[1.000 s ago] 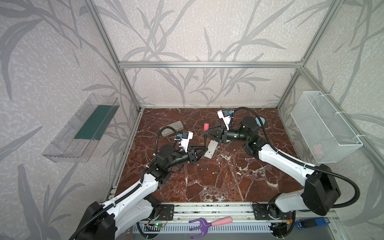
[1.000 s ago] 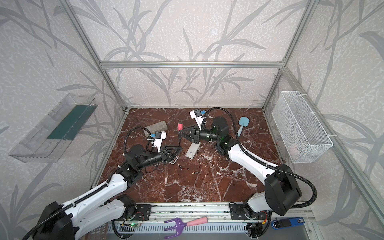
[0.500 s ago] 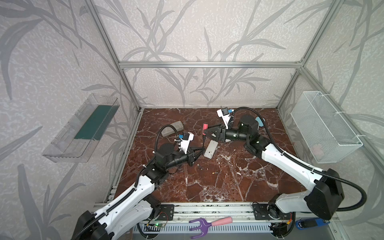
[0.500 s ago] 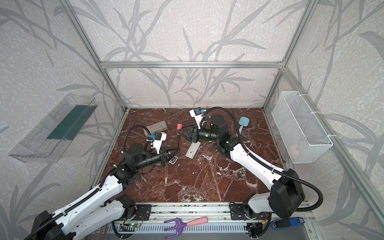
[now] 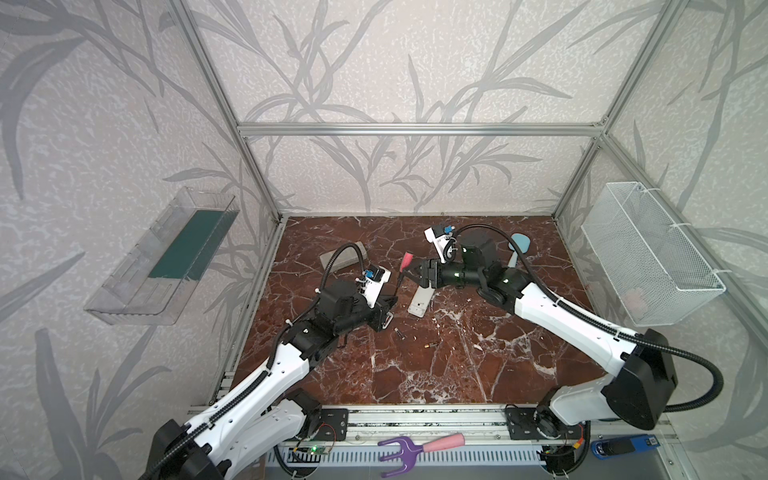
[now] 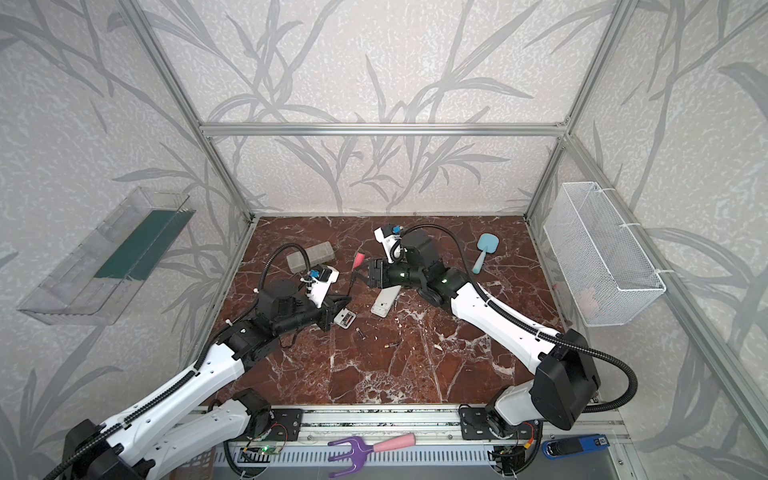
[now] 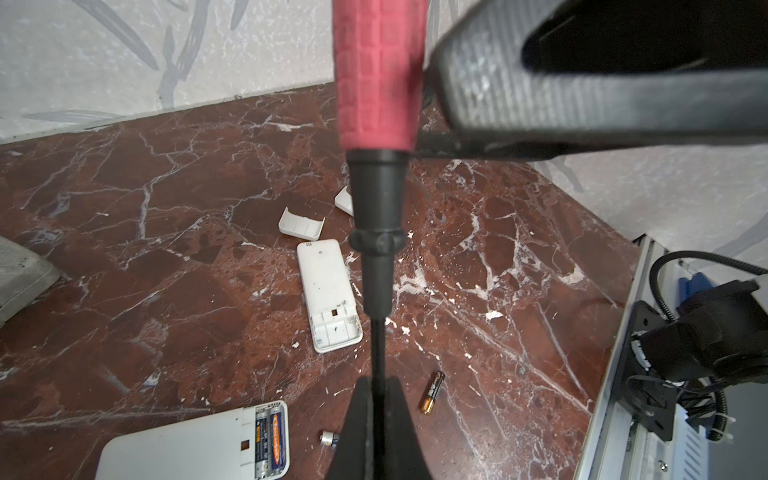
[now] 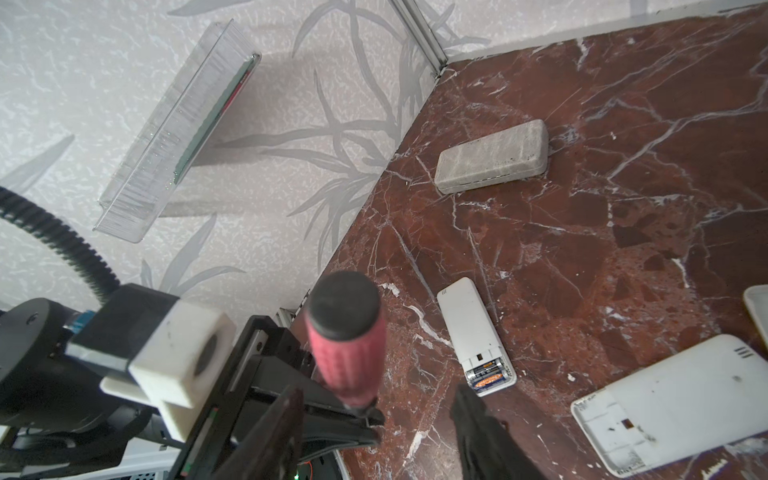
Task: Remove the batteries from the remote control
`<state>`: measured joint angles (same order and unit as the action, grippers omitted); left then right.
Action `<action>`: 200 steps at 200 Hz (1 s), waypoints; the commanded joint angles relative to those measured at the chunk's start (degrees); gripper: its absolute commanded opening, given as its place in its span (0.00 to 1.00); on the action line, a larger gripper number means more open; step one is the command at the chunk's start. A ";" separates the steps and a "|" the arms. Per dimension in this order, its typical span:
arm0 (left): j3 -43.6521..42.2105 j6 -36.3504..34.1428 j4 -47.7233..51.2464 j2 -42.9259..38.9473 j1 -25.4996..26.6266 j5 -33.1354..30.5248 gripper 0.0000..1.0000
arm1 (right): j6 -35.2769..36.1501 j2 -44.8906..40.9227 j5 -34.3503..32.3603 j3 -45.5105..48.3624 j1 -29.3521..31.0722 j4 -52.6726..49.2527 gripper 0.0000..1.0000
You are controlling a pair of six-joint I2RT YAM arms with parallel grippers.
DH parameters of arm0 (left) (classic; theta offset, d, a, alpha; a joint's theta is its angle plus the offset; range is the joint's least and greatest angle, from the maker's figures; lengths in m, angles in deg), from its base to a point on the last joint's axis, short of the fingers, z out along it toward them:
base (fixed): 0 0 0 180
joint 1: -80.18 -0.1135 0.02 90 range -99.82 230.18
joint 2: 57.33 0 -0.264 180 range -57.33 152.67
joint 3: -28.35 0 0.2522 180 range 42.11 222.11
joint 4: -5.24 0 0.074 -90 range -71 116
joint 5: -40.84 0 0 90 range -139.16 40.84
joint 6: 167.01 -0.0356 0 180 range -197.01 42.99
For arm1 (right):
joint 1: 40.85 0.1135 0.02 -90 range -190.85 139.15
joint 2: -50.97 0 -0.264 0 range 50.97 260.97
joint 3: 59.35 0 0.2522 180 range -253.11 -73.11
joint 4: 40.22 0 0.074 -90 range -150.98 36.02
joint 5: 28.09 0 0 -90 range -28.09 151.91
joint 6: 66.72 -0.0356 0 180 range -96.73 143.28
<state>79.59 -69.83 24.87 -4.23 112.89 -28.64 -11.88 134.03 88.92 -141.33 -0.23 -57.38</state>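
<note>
A red-handled screwdriver (image 5: 406, 260) stands tilted between both grippers. My left gripper (image 7: 376, 399) is shut on its thin black shaft, seen in a top view too (image 5: 393, 296). My right gripper (image 8: 374, 432) is open, its fingers (image 8: 478, 432) either side of the handle (image 8: 345, 332) without touching. Below the left gripper lies a white remote control (image 7: 187, 449) with two batteries (image 7: 270, 436) in its open bay. Two loose batteries (image 7: 432, 392) (image 7: 328, 438) lie on the floor. A second remote (image 7: 328, 291) has an empty bay, with its cover (image 7: 301, 224) beside it.
A grey block (image 5: 343, 259) lies at the back left of the marble floor (image 5: 436, 374), a light blue paddle (image 5: 517, 249) at the back right. A wire basket (image 5: 648, 257) hangs on the right wall, a clear tray (image 5: 166, 257) on the left wall.
My right gripper has opened and let go of the screwdriver handle. My left gripper has closed on the shaft and now holds the screwdriver alone.
</note>
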 commanded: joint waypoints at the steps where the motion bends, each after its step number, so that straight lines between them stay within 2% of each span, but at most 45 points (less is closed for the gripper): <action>1: 2.60 -3.20 0.86 0.38 0.49 -1.25 0.00 | -0.86 1.32 -0.46 -2.86 0.60 -0.65 0.59; 42: 2.86 -4.09 1.45 -0.01 0.78 -1.07 0.00 | -0.82 4.43 -0.66 -6.22 0.61 -1.87 0.58; 91: 2.78 -5.15 2.44 -0.29 0.75 -1.96 0.00 | -2.89 6.25 0.68 -6.77 1.72 -1.38 0.48; 106: 2.78 -5.50 2.81 -0.32 0.75 -2.27 0.00 | -2.98 6.06 0.51 -6.05 1.92 -1.19 0.36; 119: 2.78 -5.64 2.83 -0.24 0.74 -2.12 0.00 | -2.66 5.62 -0.13 -5.20 1.92 -0.89 0.13; 129: 2.86 -5.69 3.09 -0.30 0.75 -2.21 0.00 | -2.00 5.08 -1.02 -4.61 1.92 -0.58 0.00; 141: 2.87 -5.18 3.43 -0.69 0.71 -3.42 0.13 | 0.14 4.36 -2.34 -3.96 1.92 -0.40 0.00; 153: 2.22 -4.10 3.23 -1.73 0.70 -5.19 0.32 | 3.04 3.72 -3.92 -3.86 1.92 -1.16 0.00; 167: 0.47 -1.76 2.25 -3.50 0.66 -8.11 0.49 | 7.80 2.91 -6.67 -4.25 2.11 -3.38 0.00; 181: -1.14 2.42 1.95 -5.20 0.52 -12.46 0.57 | 13.43 2.15 -10.92 -4.40 2.82 -5.33 0.00; 200: -2.29 11.32 4.82 -5.79 -1.04 -18.15 0.60 | 20.56 2.14 -15.35 -4.21 4.12 -6.08 0.00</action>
<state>79.06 -68.24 27.62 -8.86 113.26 -38.02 -2.88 138.60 80.78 -145.57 2.42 -61.60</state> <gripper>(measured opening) 0.589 0.224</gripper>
